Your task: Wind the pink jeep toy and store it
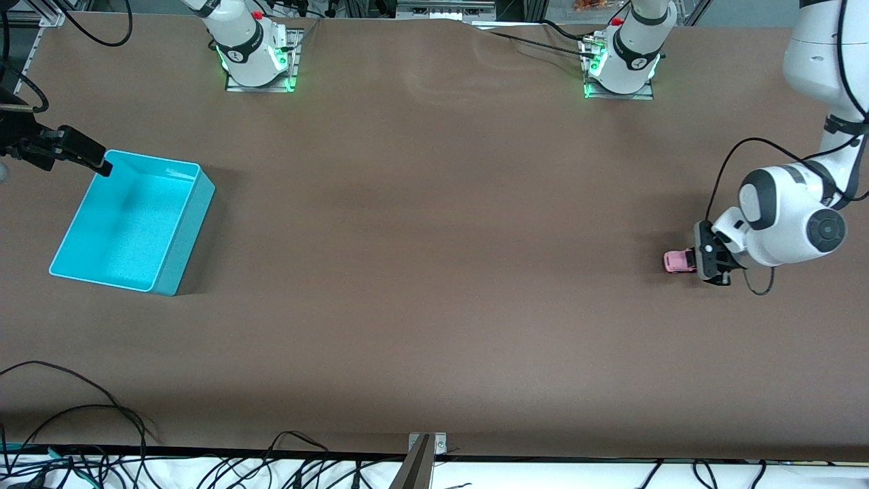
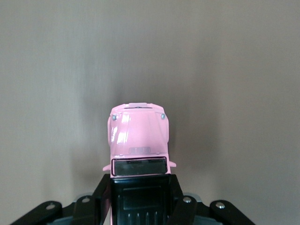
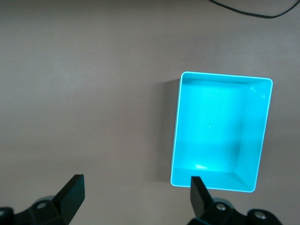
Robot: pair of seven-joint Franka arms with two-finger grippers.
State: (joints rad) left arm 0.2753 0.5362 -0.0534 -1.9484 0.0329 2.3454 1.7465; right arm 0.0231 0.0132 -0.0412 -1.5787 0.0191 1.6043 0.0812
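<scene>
The pink jeep toy (image 1: 677, 261) (image 2: 139, 136) sits low at the brown table toward the left arm's end, its pink hood pointing away from the wrist. My left gripper (image 1: 694, 260) (image 2: 139, 197) is shut on the jeep's black-roofed rear, with its black fingers (image 2: 101, 197) pressed against both sides. The back of the toy is hidden between them. At the right arm's end, my right gripper (image 1: 103, 164) (image 3: 135, 187) hangs open and empty over the corner of the turquoise bin (image 1: 190, 217) (image 3: 177, 126). The bin has nothing in it.
The two arm bases (image 1: 258, 61) (image 1: 621, 68) stand along the table's edge farthest from the front camera. Loose black cables (image 1: 81, 407) and a metal bracket (image 1: 426, 445) lie at the nearest edge. Bare brown tabletop (image 1: 434, 258) stretches between the jeep and the bin.
</scene>
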